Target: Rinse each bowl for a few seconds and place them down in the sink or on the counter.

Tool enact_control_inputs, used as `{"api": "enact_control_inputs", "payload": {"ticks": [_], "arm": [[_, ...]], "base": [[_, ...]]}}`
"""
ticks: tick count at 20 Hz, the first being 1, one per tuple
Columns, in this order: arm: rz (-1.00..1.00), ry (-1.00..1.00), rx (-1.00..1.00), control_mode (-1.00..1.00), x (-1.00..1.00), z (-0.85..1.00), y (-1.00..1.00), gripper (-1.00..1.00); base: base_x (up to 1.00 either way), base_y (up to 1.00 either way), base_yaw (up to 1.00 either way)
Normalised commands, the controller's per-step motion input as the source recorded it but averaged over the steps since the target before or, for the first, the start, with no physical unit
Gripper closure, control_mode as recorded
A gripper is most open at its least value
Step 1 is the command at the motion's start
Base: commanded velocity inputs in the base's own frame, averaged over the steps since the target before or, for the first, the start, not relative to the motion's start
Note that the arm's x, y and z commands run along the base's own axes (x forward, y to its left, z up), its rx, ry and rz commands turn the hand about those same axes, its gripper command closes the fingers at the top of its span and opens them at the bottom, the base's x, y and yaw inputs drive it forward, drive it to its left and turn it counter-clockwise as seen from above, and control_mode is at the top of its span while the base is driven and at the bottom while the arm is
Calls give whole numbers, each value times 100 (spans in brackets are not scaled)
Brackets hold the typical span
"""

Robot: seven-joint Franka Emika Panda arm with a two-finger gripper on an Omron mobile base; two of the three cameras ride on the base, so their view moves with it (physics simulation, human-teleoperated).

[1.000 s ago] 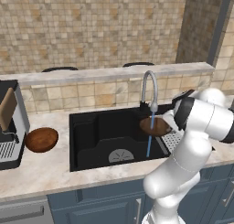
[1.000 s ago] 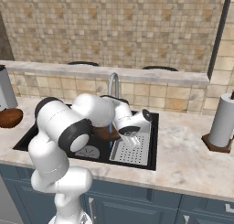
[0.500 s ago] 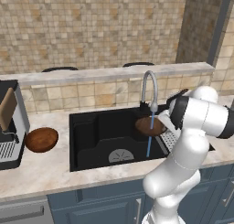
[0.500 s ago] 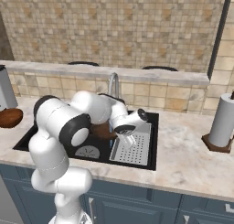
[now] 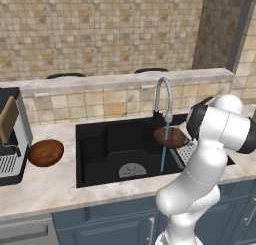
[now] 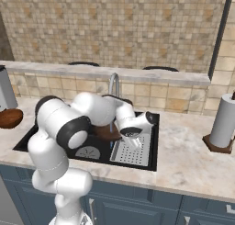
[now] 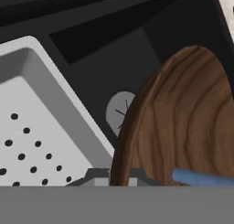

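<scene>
step: rinse of first bowl; it sits under the faucet spout, over the sink, blue water stream running past its rim into the basin.
gripper: at the bowl's right edge, over the inner side of the grey perforated tray. Fingertips visible on both sides of the bowl's rim in the hand view, jaw closed on it; bowl hangs in mid-air at the hand, so I judge it clamped on the rim.
bowl pose: tilted, inner face toward the hand camera, drain visible behind it.
second bowl: on the counter left of the sink, just beside the coffee machine, untouched.
progress: roughly first half; one bowl in rinse, one waiting.
next: judged, hold under stream briefly, then lower into basin or onto counter, release, swing left for second bowl.
risk: rim grip on a wet tilted bowl may slip.
</scene>
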Motion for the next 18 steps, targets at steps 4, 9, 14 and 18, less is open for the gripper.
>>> {"api": "enact_control_inputs", "payload": {"ticks": [4,9,14,18], "arm": [[-1,0,0,-100,-35,27,-48,100],[-2,0,0,-100,-15,21,-62,100],[-10,0,-1,-100,-4,7,-68,100],[-13,5,-3,-100,0,0,-72,100]], "base": [[0,0,0],[0,0,0],[0,0,0],[0,0,0]]}}
